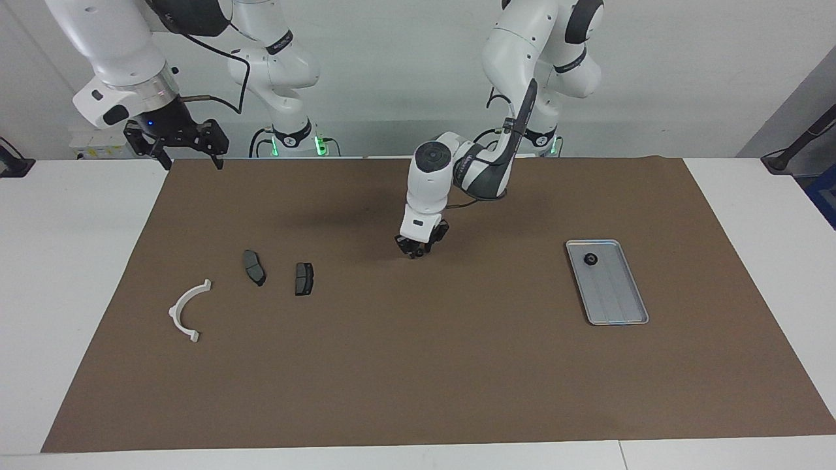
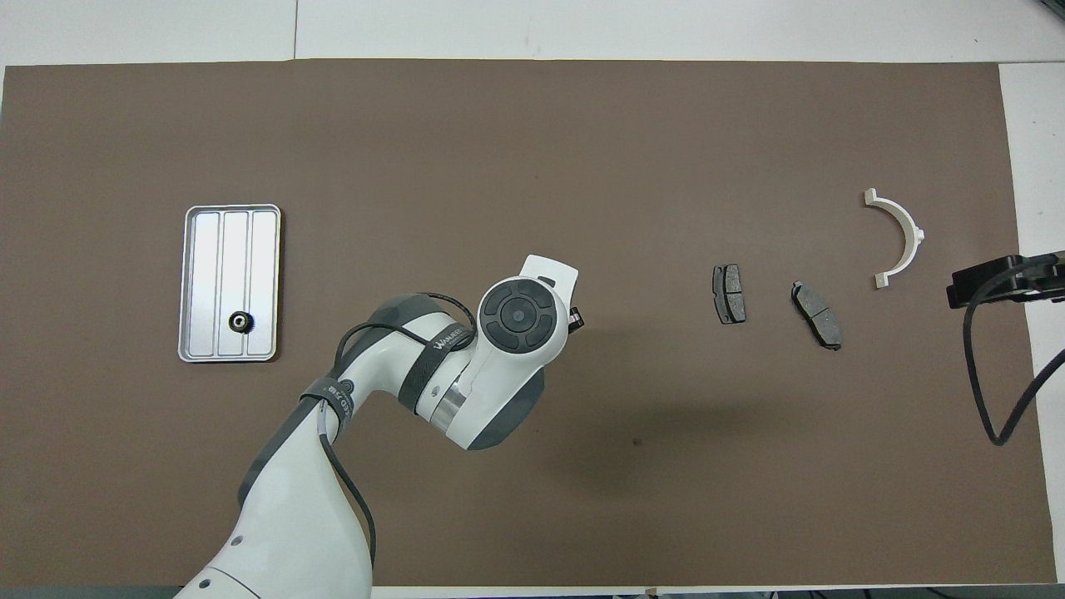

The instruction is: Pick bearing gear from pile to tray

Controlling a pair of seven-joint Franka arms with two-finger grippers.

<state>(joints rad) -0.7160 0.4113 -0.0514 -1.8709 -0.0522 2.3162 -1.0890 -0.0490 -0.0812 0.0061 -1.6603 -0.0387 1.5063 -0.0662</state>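
- right gripper (image 1: 187,154) hangs up high over the right arm's end of the mat (image 1: 418,391), fingers spread wide, just waiting
- white arc (image 1: 188,311) and two pads (image 1: 254,267) (image 1: 304,278) sit on the mat
- left gripper (image 1: 415,250) is down at mid-mat; can't tell if it's pinching anything
- tray (image 1: 620,307) has one gear (image 1: 590,259) in it, at the end nearer the robots

Robotics lab: brown-matted table (image 1: 418,391), bare white walls.
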